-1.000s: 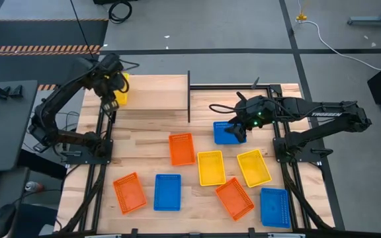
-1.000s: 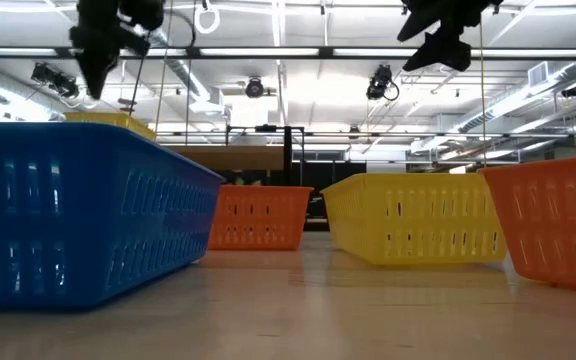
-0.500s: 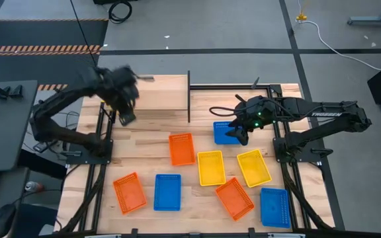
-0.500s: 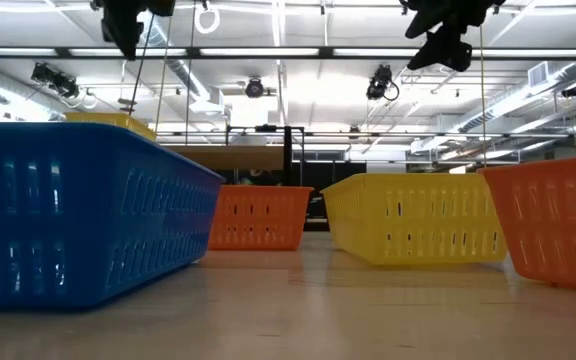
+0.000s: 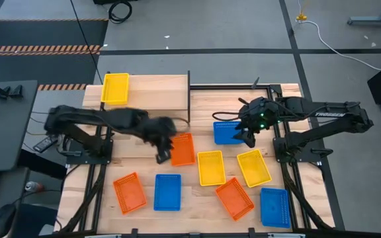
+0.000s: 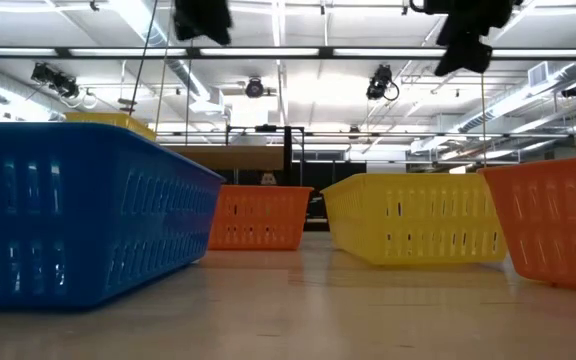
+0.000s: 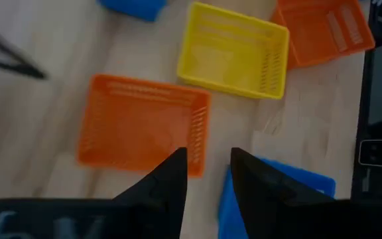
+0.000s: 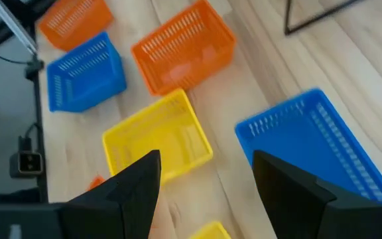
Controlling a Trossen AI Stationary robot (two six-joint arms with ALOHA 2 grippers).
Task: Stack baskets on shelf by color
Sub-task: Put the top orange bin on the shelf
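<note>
mesh plastic baskets (image 5: 211,168), wood-plank shelf (image 5: 157,93)

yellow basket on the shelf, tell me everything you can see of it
The yellow basket is a shallow rectangular plastic tray with perforated walls, sitting upright and empty at the left end of the light-wood shelf. Nothing is stacked in it and neither gripper touches it. It rests flat on the planks, alone.

The open, empty right claw (image 8: 204,182) hangs above blue basket (image 8: 314,149).
</note>
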